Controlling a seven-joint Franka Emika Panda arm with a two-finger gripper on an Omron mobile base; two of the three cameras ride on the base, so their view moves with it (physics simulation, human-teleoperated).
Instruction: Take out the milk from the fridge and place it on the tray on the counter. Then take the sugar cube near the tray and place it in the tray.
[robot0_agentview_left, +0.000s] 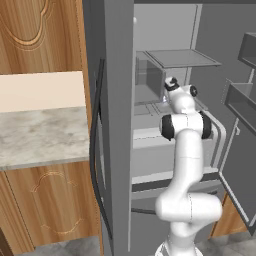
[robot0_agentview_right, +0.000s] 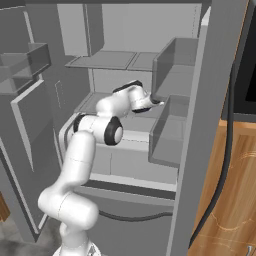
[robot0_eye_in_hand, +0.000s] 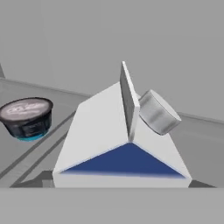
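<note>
We reach deep into the tall grey fridge (robot0_agentview_left: 120, 125) to straddle the white-and-blue gable-top milk carton (robot0_eye_in_hand: 120, 144); we cannot tell our jaws' spread

From my remote station I record the arm (robot0_agentview_left: 185, 165) as a glossy white, tubular body made of rounded, smoothly moulded links. Dark, near-black bands ring the joints; the clearest pair flanks the elbow housing. The lowest link is a thick, bulbous white segment over a white base collar. Near the wrist I see a small black cap and a dark circular spot on the white shell. I can make out no cables, screws or printed markings.
</note>
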